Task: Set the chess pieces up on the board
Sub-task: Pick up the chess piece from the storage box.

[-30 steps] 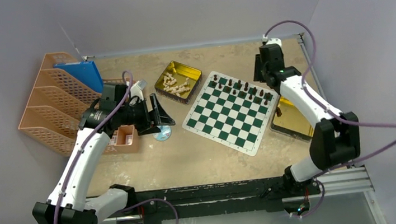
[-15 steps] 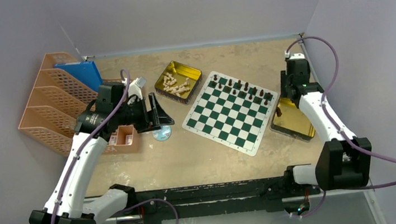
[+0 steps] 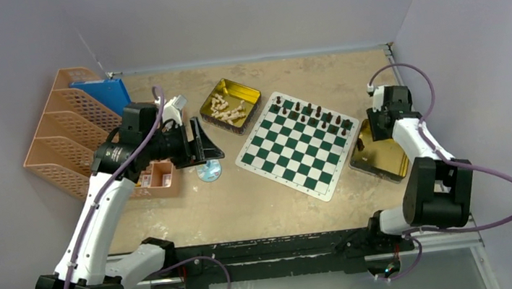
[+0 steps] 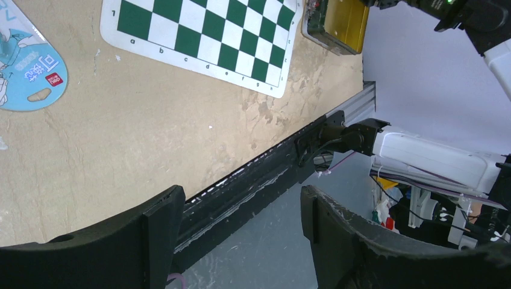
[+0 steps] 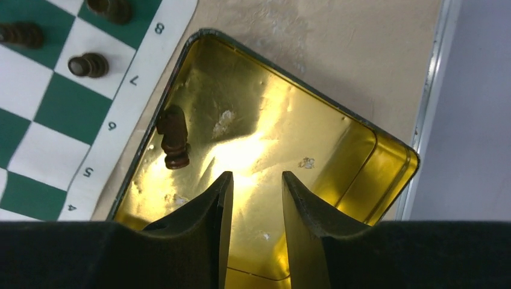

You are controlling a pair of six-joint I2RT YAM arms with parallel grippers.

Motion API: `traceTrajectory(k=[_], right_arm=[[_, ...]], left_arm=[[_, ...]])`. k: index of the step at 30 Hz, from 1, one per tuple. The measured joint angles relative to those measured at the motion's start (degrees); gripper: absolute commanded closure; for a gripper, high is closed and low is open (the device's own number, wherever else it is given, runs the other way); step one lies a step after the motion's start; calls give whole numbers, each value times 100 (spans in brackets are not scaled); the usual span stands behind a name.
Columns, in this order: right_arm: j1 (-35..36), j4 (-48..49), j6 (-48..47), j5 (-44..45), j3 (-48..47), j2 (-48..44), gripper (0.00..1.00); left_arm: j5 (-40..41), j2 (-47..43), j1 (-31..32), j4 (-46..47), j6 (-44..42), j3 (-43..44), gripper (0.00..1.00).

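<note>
The right arm folds back at the elbow. The right gripper (image 5: 254,180) points down into the gold tin (image 5: 361,162) beside the board (image 3: 290,151), jaws narrowly parted and holding nothing, just beside a dark brown chess piece (image 5: 173,137) lying there. The left arm stretches forward, with the left gripper (image 4: 241,195) sideways, wide apart, holding nothing.

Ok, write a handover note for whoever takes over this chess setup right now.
Left hand: open, empty, above the table, left of the board.
Right hand: open, empty, over the gold tin to the right of the board.
Done: dark pieces stand along the board's far edge.
Left to do: one dark piece is in that tin, by its board-side wall. The pale pieces sit in the other gold tin; none are visible on the board.
</note>
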State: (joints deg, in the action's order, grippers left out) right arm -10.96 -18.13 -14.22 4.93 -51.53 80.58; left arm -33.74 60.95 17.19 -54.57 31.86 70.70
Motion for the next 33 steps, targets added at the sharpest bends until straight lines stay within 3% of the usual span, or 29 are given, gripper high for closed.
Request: traceTrajectory(k=[7, 12, 18, 33], right_arm=[[-138, -76, -708, -479, 490, -216, 67], [-138, -105, -1108, -911, 522, -433, 64], [-138, -116, -1303, -1493, 278, 11, 60], [-138, 304, -1434, -1648, 260, 195, 59]], left_arm=[[-57, -11, 9, -33, 22, 70, 30], [-79, -149, 9, -87, 28, 68, 30], [-72, -304, 9, -192, 4, 68, 30], [-79, -258, 9, -168, 35, -15, 30]])
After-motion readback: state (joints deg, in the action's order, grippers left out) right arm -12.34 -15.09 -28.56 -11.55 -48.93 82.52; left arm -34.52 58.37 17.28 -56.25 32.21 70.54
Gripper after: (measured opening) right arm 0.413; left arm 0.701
